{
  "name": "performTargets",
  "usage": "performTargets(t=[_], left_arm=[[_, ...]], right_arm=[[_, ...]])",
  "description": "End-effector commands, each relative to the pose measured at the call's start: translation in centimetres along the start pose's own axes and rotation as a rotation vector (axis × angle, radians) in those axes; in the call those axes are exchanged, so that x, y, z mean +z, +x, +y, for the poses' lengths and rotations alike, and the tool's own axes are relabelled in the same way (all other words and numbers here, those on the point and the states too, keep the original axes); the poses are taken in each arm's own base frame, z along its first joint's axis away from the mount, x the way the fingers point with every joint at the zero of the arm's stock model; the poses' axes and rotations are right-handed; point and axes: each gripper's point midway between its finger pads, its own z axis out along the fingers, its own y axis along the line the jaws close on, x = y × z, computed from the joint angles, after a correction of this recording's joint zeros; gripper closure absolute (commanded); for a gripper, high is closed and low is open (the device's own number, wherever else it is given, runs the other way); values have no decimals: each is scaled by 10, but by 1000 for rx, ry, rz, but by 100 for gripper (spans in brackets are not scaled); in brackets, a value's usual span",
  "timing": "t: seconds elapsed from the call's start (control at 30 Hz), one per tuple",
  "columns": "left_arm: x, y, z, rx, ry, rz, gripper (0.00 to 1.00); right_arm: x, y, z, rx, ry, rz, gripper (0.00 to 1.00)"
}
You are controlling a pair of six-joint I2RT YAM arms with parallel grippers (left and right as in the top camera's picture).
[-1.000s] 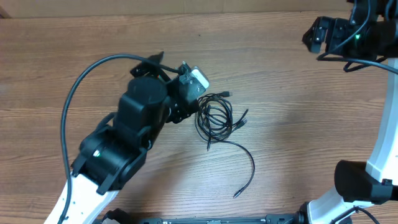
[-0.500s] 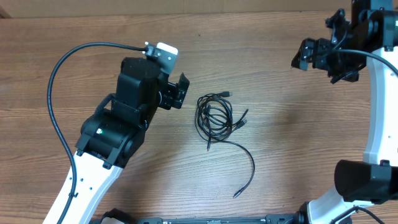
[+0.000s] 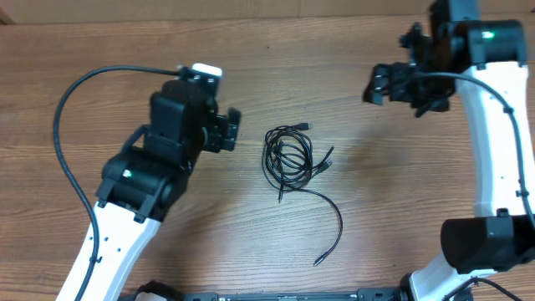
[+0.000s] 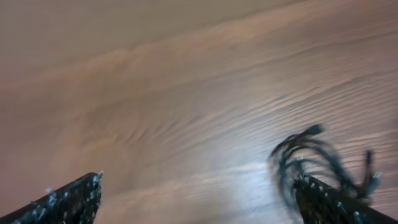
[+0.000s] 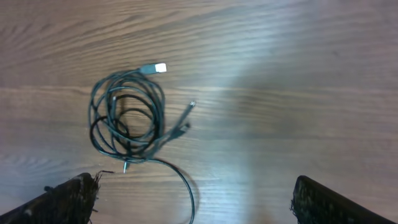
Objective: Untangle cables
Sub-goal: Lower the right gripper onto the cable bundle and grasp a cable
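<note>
the left claw (image 3: 227, 131) has drawn back. a second ago it hovered high above the worktop, by the left edge of the cables (image 3: 288, 159) in the overhead view; now bare worktop (image 3: 251, 50) shows between them, and the bundle lies just off its open side, apart from it. its fingers are spread wide and hold nothing. in the left wrist view, which is smeared, the left claw (image 4: 199, 208) has both tips at the bottom corners, and the cables (image 4: 311, 155) sit ahead, just beyond one fingertip.

the cables themselves have not shifted. the loops are stacked in the same small coil, plug ends poke out on the side away from the left claw, and one loose tail curves off toward the near edge of the worktop. i judge that nothing has been untangled yet: the left arm came away empty.

the right claw (image 3: 378, 84) has swung in from the far corner and now faces the coil, though well apart from it. it too is spread wide and empty. in the right wrist view, the cables (image 5: 127, 124) lie ahead of the right claw (image 5: 196, 199), toward one finger.

the left arm reaches diagonally from the near edge, wrist rolled and pointed at the coil. the right arm arches high from its base, its claw turned inward.
</note>
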Motion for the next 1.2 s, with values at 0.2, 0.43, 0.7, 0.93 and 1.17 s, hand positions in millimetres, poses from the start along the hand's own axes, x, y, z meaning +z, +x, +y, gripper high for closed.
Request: performTargets(t=[0.2, 0.43, 0.7, 0.93, 1.17], left_arm=[[43, 49, 17, -151, -25, 248, 0], [54, 56, 16, -148, -31, 284, 0], [54, 55, 28, -154, -104, 270, 0], [53, 56, 29, -174, -111, 276, 0], [52, 58, 29, -172, -113, 284, 1]], right_arm=[[48, 19, 43, -234, 49, 43, 0], [94, 59, 56, -334, 22, 172, 0], [108, 75, 80, -446, -156, 205, 0], [98, 104, 110, -566, -343, 282, 0], [107, 111, 129, -638, -349, 268, 0]])
